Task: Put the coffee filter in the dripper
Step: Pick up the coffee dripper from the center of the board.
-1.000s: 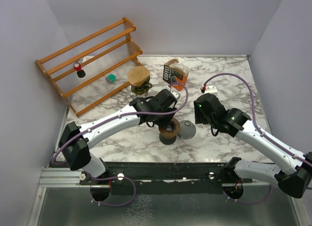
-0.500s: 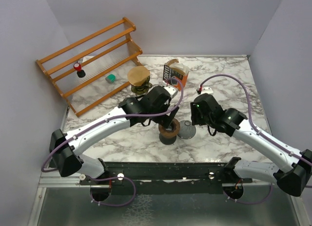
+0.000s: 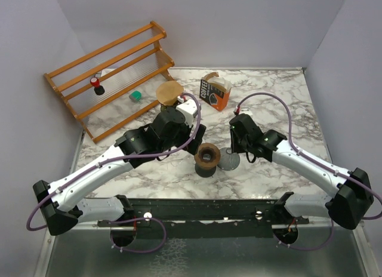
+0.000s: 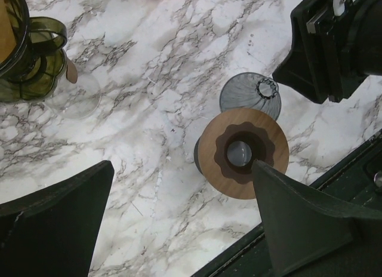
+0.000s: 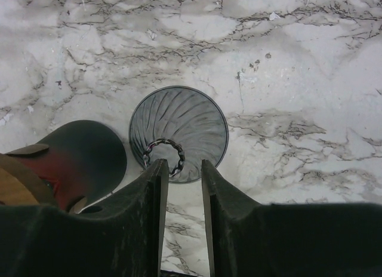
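The grey ribbed dripper [image 3: 228, 160] sits on the marble table, narrow end up, right beside a dark stand with a round wooden top [image 3: 207, 157]. The brown coffee filters [image 3: 169, 92] sit in a green glass holder [image 3: 173, 106] at the back. My left gripper [image 3: 193, 134] is wide open and empty, above and behind the stand [image 4: 242, 153]. My right gripper [image 3: 236, 147] hovers just over the dripper [image 5: 179, 131]. In the right wrist view this gripper [image 5: 182, 167] has its jaws a narrow gap apart with nothing between them. The holder [image 4: 27, 56] shows at the left wrist view's top left.
An orange coffee box [image 3: 215, 91] stands at the back centre. A wooden rack [image 3: 110, 74] holding a small red item and a teal item fills the back left. The black frame rail [image 3: 203, 208] runs along the table's near edge.
My left arm has risen higher above the table. My right gripper has shifted left and now sits over the dripper.
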